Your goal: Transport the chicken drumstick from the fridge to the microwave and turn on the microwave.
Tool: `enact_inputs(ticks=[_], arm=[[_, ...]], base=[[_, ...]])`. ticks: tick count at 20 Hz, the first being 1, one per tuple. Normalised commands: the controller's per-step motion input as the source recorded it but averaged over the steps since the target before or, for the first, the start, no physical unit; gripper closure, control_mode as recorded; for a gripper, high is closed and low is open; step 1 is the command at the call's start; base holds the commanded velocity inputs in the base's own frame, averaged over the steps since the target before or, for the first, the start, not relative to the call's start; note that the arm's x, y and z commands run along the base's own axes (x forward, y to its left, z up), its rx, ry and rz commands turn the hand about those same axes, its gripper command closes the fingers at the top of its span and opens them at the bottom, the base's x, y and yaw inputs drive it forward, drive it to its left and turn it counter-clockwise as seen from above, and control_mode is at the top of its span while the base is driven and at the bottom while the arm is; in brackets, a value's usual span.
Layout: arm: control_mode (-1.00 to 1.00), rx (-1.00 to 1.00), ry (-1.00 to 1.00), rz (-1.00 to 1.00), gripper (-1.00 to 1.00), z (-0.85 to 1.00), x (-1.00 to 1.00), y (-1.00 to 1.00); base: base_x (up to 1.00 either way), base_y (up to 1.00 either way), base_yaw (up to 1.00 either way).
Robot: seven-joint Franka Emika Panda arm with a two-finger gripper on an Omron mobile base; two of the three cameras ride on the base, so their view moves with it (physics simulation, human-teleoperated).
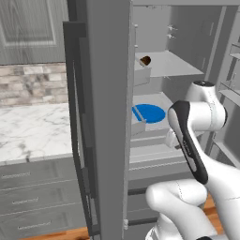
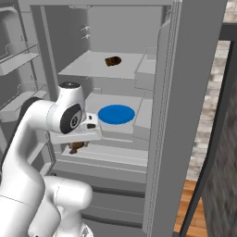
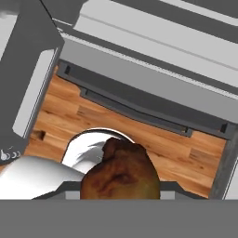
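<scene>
The fridge (image 2: 185, 92) stands open, its pale shelves and drawers facing me. My gripper (image 2: 77, 142) hangs just in front of the lower shelf, pointing down, and is shut on the chicken drumstick (image 2: 75, 147). In the hand view the knobbly brown-tan drumstick (image 3: 120, 174) sits between the fingers and covers their tips. Beyond it lie the wooden floor (image 3: 69, 111) and the fridge's bottom drawer front (image 3: 139, 100). In the left base view my own forearm hides the hand, with the left fridge door (image 1: 108, 117) open toward me. The microwave is out of view.
A blue plate (image 2: 116, 114) lies on the middle shelf behind the hand, also seen as the blue plate (image 1: 149, 113). A dark brown round lump (image 2: 113, 60) rests on the upper shelf. A marble counter (image 1: 33, 129) with drawers runs left of the fridge. Door racks (image 2: 18, 58) flank the arm.
</scene>
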Motion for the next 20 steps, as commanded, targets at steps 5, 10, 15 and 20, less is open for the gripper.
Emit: enact_inputs(ticks=[5, 10, 15, 20], arm=[[-1.00, 0.00, 0.01, -0.08, 1.00, 0.13, -0.39, 0.03], [-1.00, 0.00, 0.00, -0.14, 1.00, 0.31, -0.36, 0.02], [-1.00, 0.00, 0.01, -0.05, 1.00, 0.57, -0.25, 0.11], [-1.00, 0.00, 0.00, -0.04, 1.00, 0.49, -0.40, 0.07]], base=[[0.00, 0.00, 0.00], [0.00, 0.00, 0.00], [0.00, 0.00, 0.00], [0.00, 0.00, 0.00]])
